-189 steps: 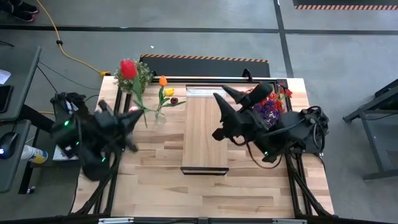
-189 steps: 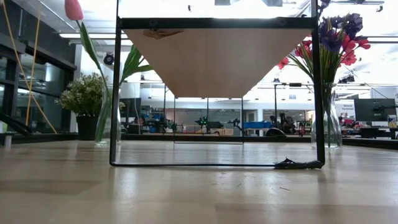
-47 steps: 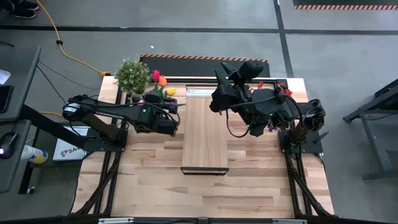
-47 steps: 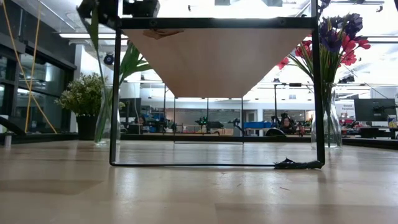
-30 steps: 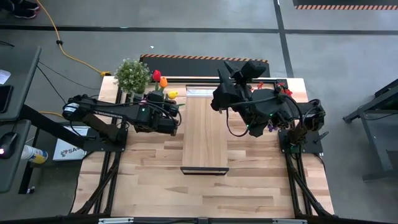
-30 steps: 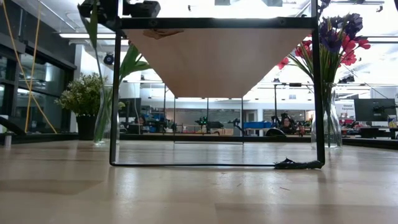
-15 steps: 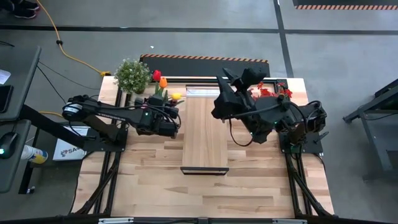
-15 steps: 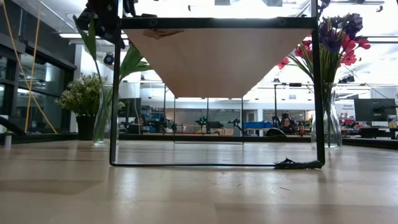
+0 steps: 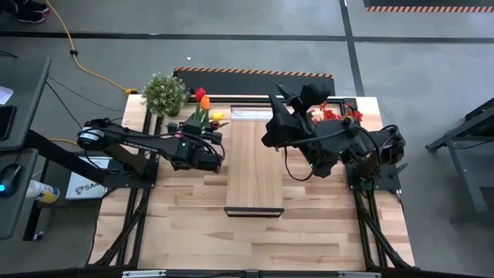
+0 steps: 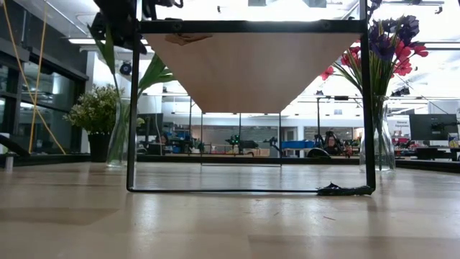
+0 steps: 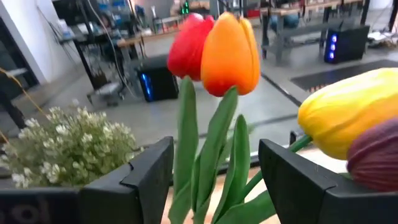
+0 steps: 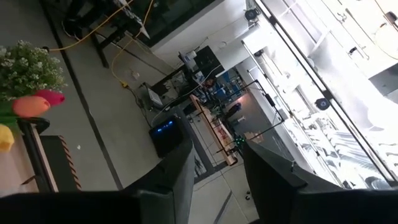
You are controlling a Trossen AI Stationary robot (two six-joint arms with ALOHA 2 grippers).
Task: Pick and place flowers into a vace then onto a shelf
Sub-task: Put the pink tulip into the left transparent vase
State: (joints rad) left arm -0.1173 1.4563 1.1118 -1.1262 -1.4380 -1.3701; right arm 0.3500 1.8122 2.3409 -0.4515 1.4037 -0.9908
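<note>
Flowers: red, orange and yellow tulips (image 9: 202, 106) stand bunched in a clear vase (image 10: 117, 137) on the tabletop, just beside the far left corner of the shelf (image 9: 254, 162); a dark maroon head (image 11: 373, 155) shows next to the yellow one in the left wrist view.
Second bunch: purple and red flowers (image 10: 392, 43) in another glass vase stand off the shelf's far right corner.
Potted plant: pale-green bush (image 9: 164, 93) farther out from the shelf than the tulips.
Left gripper: (image 11: 214, 180) just beside the shelf's left edge, fingers parted on either side of the tulip stems, not pressing them, so released.
Right gripper: (image 12: 214, 171) raised over the shelf's far right edge, fingers apart and empty, aimed out at the room.
Step in hand: likely the left arm settling the tulips in their vase, or lining up on them.
Next move: probably a firm hold low on the vase, then a level lift onto the shelf, keeping the top-heavy stems from tipping.
</note>
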